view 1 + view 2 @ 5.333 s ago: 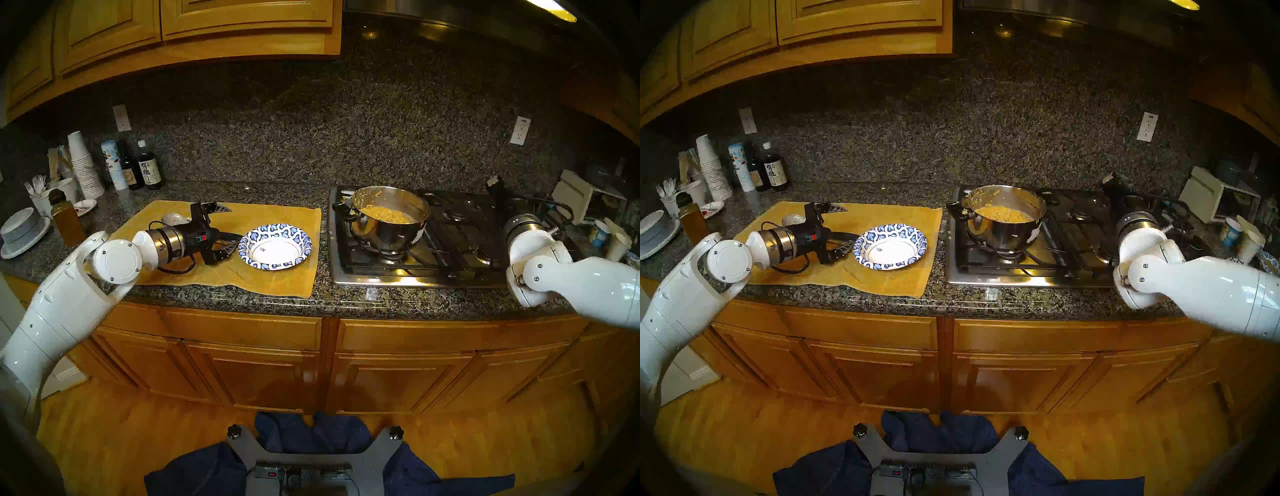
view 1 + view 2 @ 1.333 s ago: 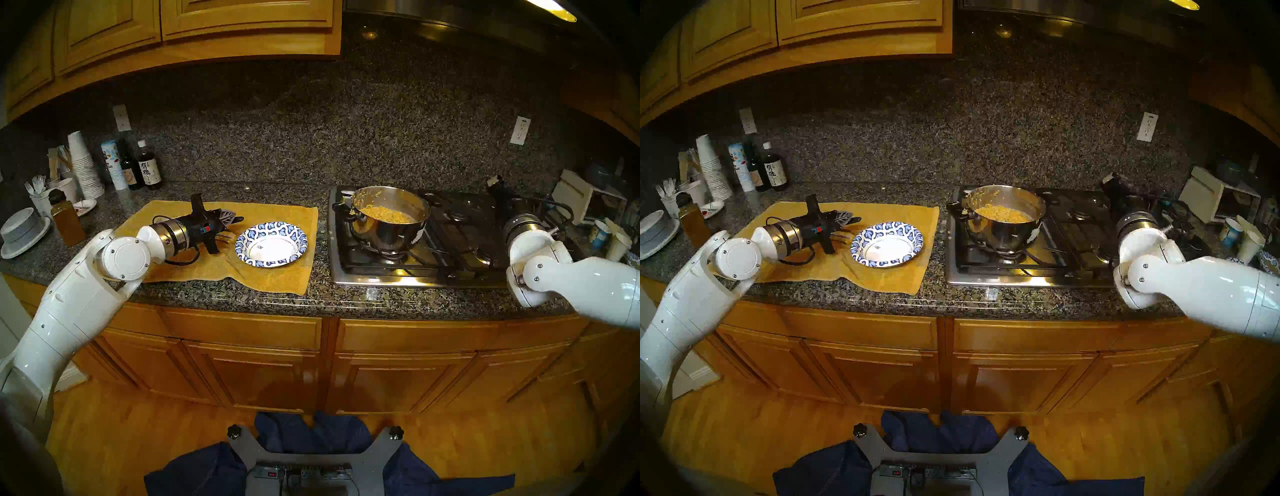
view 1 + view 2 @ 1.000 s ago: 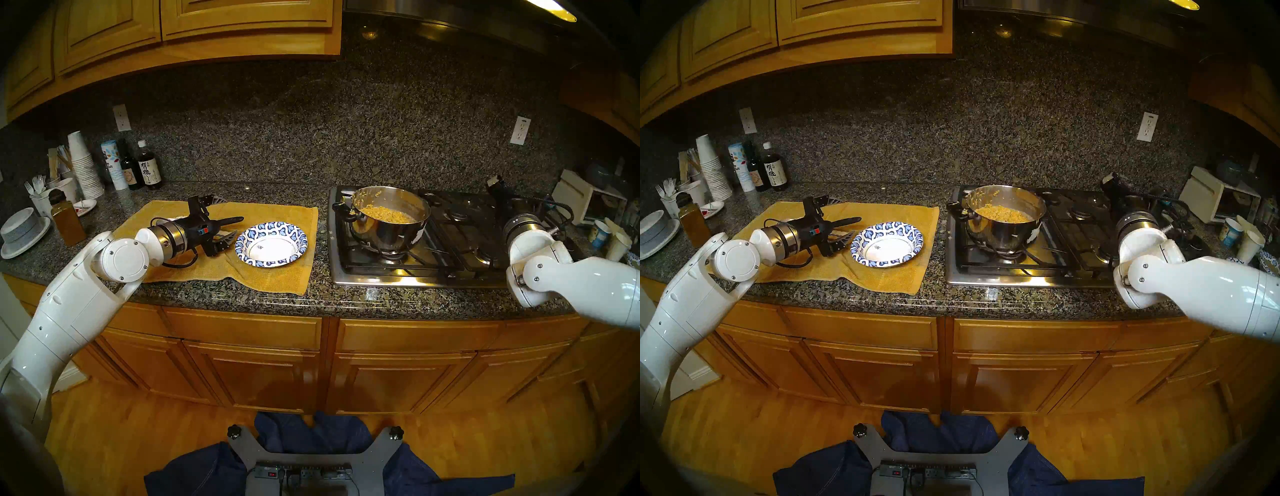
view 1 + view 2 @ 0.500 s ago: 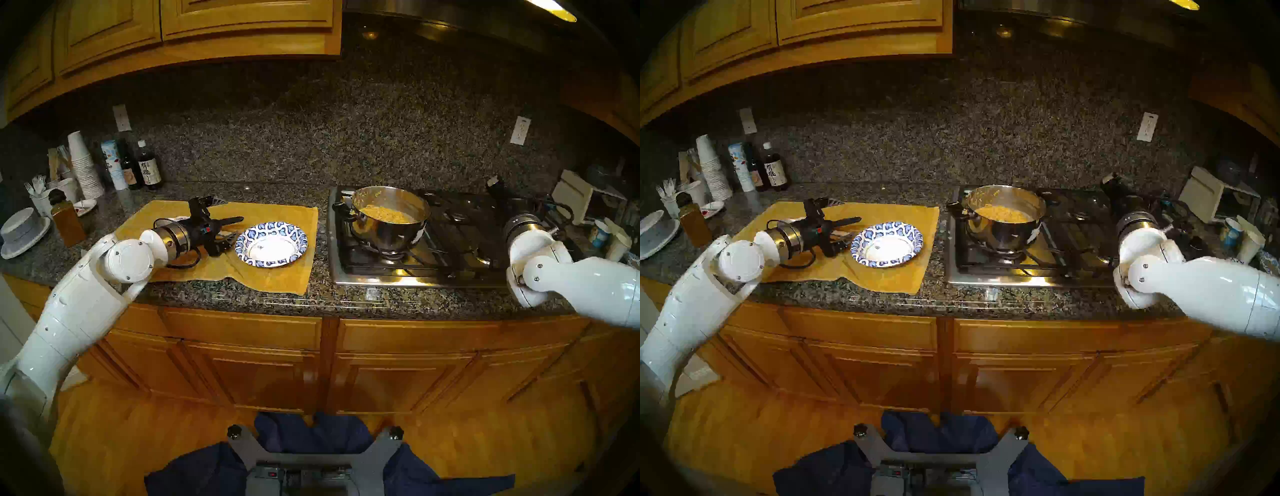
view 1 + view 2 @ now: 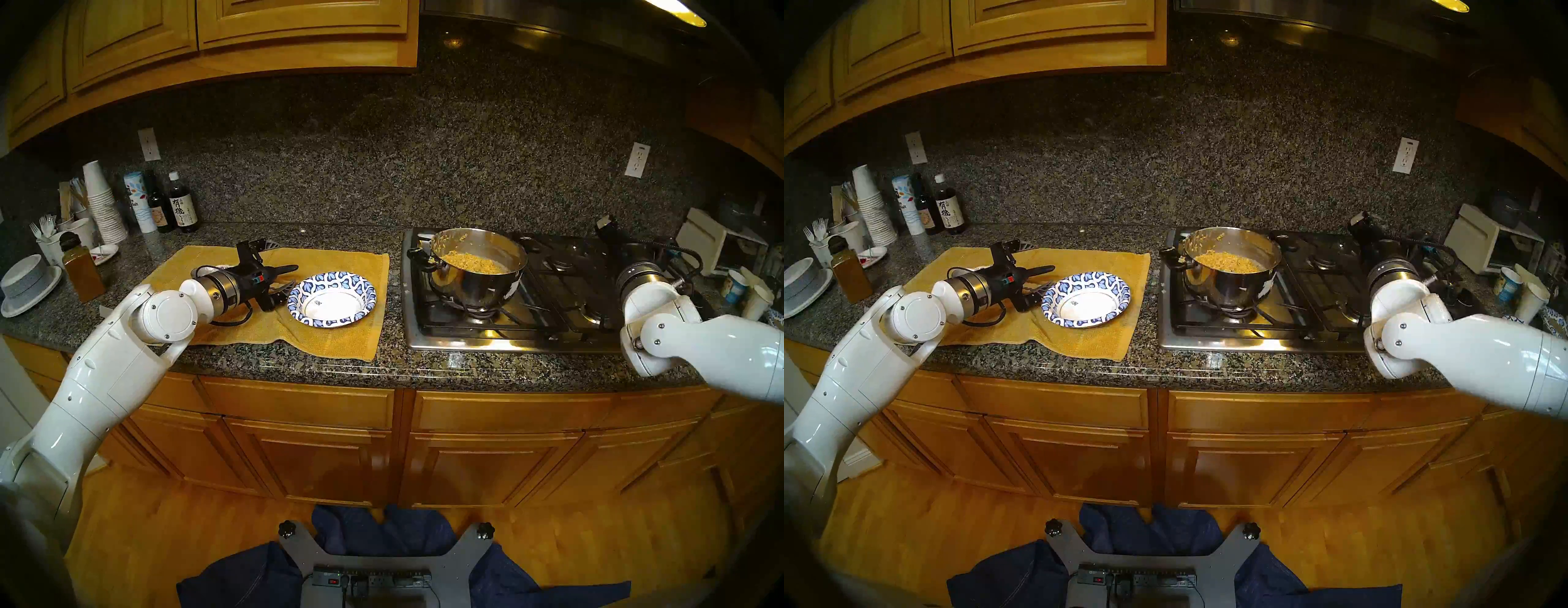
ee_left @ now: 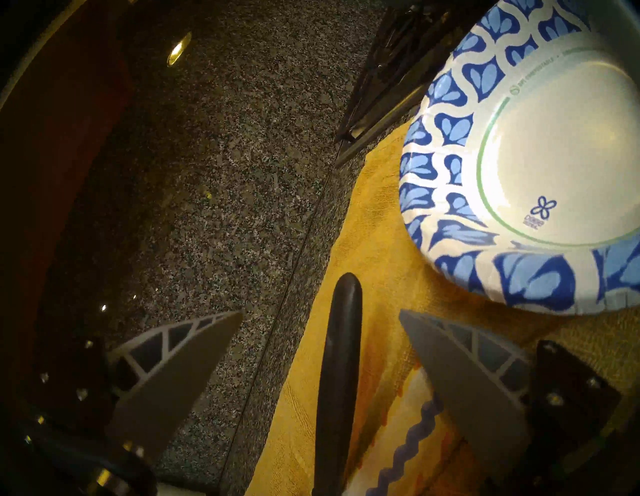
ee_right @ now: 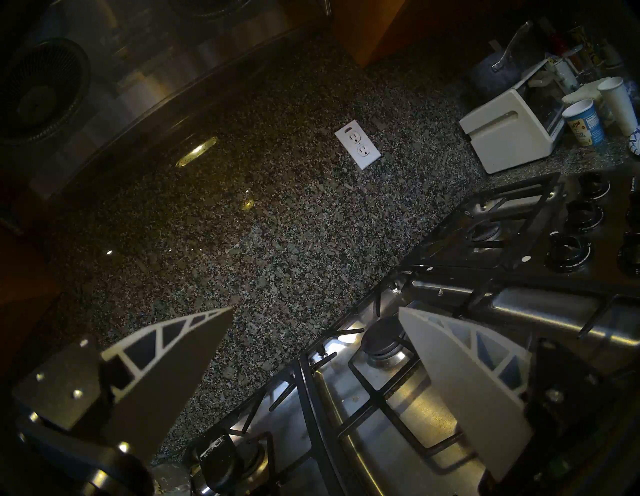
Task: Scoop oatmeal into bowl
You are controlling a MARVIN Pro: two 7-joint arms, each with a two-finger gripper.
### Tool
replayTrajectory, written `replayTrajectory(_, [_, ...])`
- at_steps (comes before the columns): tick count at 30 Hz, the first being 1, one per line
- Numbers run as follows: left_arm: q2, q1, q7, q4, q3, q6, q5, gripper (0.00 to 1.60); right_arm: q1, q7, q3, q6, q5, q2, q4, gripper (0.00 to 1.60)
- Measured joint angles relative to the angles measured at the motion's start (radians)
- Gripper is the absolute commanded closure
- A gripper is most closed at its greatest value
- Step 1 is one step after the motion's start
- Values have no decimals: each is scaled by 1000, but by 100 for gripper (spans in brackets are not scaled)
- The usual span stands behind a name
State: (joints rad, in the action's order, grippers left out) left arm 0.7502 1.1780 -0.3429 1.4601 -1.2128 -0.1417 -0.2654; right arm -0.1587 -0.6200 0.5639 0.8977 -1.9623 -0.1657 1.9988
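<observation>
The oatmeal [image 5: 473, 261] [image 5: 1227, 261] lies in a steel pot [image 5: 475, 291] on the stove's left front burner. The blue-and-white paper bowl [image 5: 365, 293] [image 5: 1119, 293] [image 6: 450, 173] sits empty on a yellow cloth [image 5: 331, 344]. Just left of the bowl, my left gripper [image 5: 275, 268] [image 5: 1032, 267] [image 6: 320, 313] is open. A black utensil handle [image 5: 286, 268] [image 6: 341, 363] lies between its fingers [image 6: 180, 363], untouched by either. The utensil's head is hidden behind the wrist. My right gripper [image 7: 316, 309] hangs open and empty over the stove's right side, aimed at the backsplash.
The stove [image 5: 509, 339] has raised black grates [image 7: 381, 398] and knobs [image 7: 568, 249]. Bottles, stacked paper cups [image 5: 104, 204] and grey stacked bowls [image 5: 27, 284] crowd the left counter. A toaster oven [image 5: 704, 246] and cups [image 5: 757, 301] stand at the right. The cloth's front edge is bunched.
The left gripper has rolled so that its fingers flank the black handle, and has slid a little right toward the bowl. The right arm has not moved.
</observation>
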Motion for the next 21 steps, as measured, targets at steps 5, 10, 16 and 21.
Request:
replayTrajectory(5, [13,-17,-2,-22,7,-9,-13,0,0,0,0,0,0,0,0,0])
replayTrajectory(10, [23,-29,-5,-37,13,-14,-22,0,0,0,0,0,0,0,0,0])
replayTrajectory(16, [30,-38,-16,-43,17,-14,-34,0,0,0,0,0,0,0,0,0])
replayTrajectory(21, [29,-44,-31,-42,16,-12,-36,0,0,0,0,0,0,0,0,0])
